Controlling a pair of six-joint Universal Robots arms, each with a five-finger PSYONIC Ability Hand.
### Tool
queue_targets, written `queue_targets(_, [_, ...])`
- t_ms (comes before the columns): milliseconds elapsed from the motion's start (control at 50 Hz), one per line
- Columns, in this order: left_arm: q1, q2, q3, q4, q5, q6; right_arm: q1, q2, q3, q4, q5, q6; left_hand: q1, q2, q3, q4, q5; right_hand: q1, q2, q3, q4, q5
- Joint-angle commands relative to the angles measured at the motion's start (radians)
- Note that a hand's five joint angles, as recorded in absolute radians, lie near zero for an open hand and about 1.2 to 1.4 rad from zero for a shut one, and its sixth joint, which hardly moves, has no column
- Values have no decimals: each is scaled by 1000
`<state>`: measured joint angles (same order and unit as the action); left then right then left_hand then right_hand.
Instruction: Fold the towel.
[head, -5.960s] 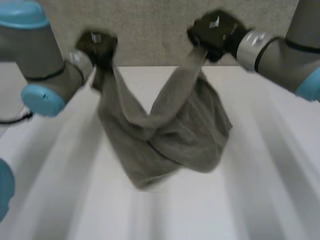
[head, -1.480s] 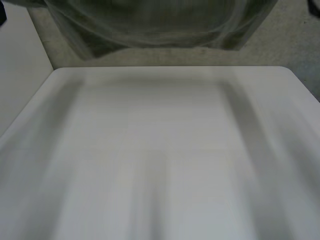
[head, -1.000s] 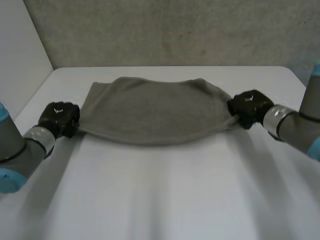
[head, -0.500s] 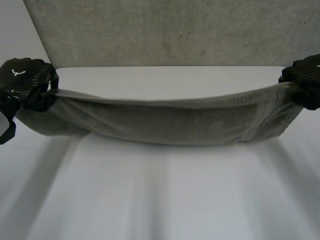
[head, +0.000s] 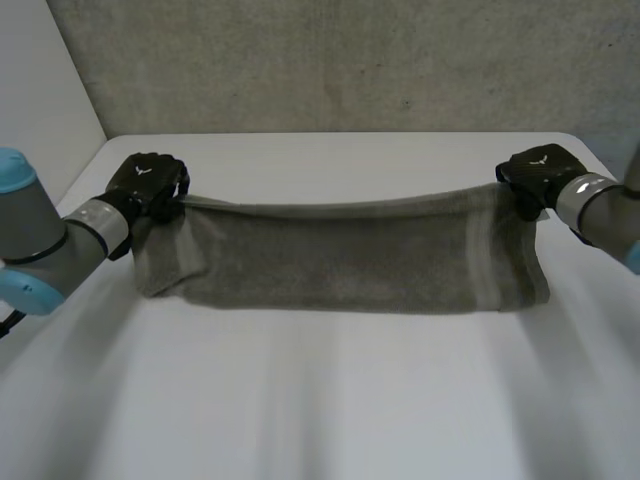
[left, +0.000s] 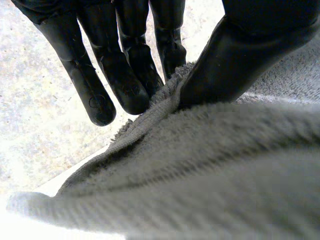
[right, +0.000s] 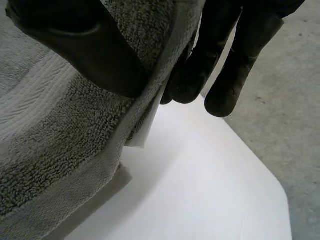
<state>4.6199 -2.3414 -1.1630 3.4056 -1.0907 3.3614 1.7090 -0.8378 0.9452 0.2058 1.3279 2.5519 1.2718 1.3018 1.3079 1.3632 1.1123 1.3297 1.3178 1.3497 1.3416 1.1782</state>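
A grey towel (head: 350, 262) hangs stretched between my two hands, its upper edge taut and its lower part reaching the white table (head: 330, 400). My left hand (head: 150, 186) is shut on the towel's upper left corner; in the left wrist view the thumb (left: 240, 60) pinches the towel (left: 200, 170) against the fingers (left: 125, 75). My right hand (head: 535, 175) is shut on the upper right corner; in the right wrist view the thumb (right: 95, 50) presses the towel (right: 55, 135) against the fingers (right: 220, 60). A white label (right: 145, 130) hangs from the edge there.
A grey concrete floor (head: 330, 60) lies beyond the table's far edge. A white wall panel (head: 40, 110) stands at the far left. The table's rounded far right corner (right: 270, 185) lies beyond my right hand.
Both hands have come down and inward with the towel since half a second ago. The towel now hangs lower, its bottom edge resting on the table.
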Motion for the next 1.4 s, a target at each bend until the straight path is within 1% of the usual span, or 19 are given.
queue_targets(20, [-6, -100, 135, 9, -1, 1, 37, 59, -40, -60, 77, 10, 124, 94, 88, 33, 109, 67, 78, 47, 55, 44])
queue_targets(140, [-6, -164, 217, 15, 2, 1, 66, 83, -39, -123, 96, 11, 124, 94, 88, 33, 109, 67, 78, 47, 55, 44])
queue_targets(160, [-6, -183, 239, 15, 2, 0, 66, 83, -39, -123, 96, 11, -32, -62, -68, -124, -47, 67, 78, 47, 55, 44])
queue_targets(180, [-6, -199, 261, 14, -1, -2, 72, 88, -39, -137, 108, 14, -406, -436, -442, -497, -421, 67, 78, 47, 55, 44])
queue_targets(200, [-6, -199, 261, 14, -1, -2, 77, 92, -37, -146, 128, 19, -409, -439, -446, -501, -424, -182, -170, -202, -194, -205])
queue_targets(220, [-6, -209, 278, 11, -1, -4, 77, 92, -37, -146, 128, 19, -709, -739, -745, -800, -724, -185, -173, -205, -197, -208])
queue_targets(240, [-6, -213, 282, 4, -1, -4, 78, 92, -39, -147, 138, 22, -930, -960, -966, -1021, -945, -836, -824, -856, -848, -859])
queue_targets(260, [-6, -213, 283, 4, -1, -4, 78, 91, -42, -147, 148, 24, -932, -962, -968, -1023, -947, -1155, -1143, -1175, -1167, -1178])
queue_targets(300, [-6, -202, 276, 3, -8, -8, 78, 85, -45, -147, 149, 27, -1076, -1106, -1112, -1167, -1091, -1155, -1143, -1175, -1167, -1178])
queue_targets(420, [-4, -139, 266, -20, -41, -14, 74, -6, -56, -144, 151, 86, -1079, -1109, -1115, -1170, -1094, -1155, -1143, -1175, -1167, -1178])
queue_targets(660, [10, 190, 24, -69, -55, -109, 63, -271, 87, -131, 136, 226, -1076, -1106, -1112, -1167, -1091, -1155, -1143, -1175, -1167, -1178])
queue_targets(740, [8, 255, -84, -72, -54, -106, 63, -349, 205, -128, 116, 209, -1070, -1100, -1106, -1161, -1085, -1155, -1143, -1175, -1167, -1178])
queue_targets(900, [-3, 332, -342, -71, -55, -89, 64, -371, 381, -62, 39, 85, -1032, -1062, -1068, -1123, -1047, -1155, -1143, -1175, -1167, -1178])
queue_targets(940, [-3, 330, -391, -75, -57, -65, 64, -371, 408, -39, 28, 65, -1006, -1036, -1042, -1097, -1021, -1113, -1101, -1133, -1125, -1136])
queue_targets(960, [-3, 330, -391, -75, -57, -65, 66, -371, 427, -26, 16, 50, -1005, -1035, -1042, -1097, -1021, -993, -982, -1013, -1005, -1016])
queue_targets(1100, [-3, 312, -449, -69, -67, 4, 80, -296, 414, -9, -78, 44, -1003, -1033, -1039, -1094, -1018, -895, -883, -915, -907, -918])
queue_targets(1140, [-3, 303, -452, -69, -75, 6, 87, -200, 347, 6, -110, 53, -1003, -1033, -1039, -1094, -1018, -884, -872, -904, -896, -907])
queue_targets(1300, [-3, 292, -468, -65, -107, 7, 169, 72, 25, 185, -26, 65, -1014, -1044, -1050, -1106, -1029, -804, -792, -824, -816, -827])
queue_targets(1400, [-3, 292, -474, -65, -106, 7, 172, 178, -147, 259, 2, 67, -1020, -1050, -1056, -1112, -1035, -804, -792, -824, -816, -827])
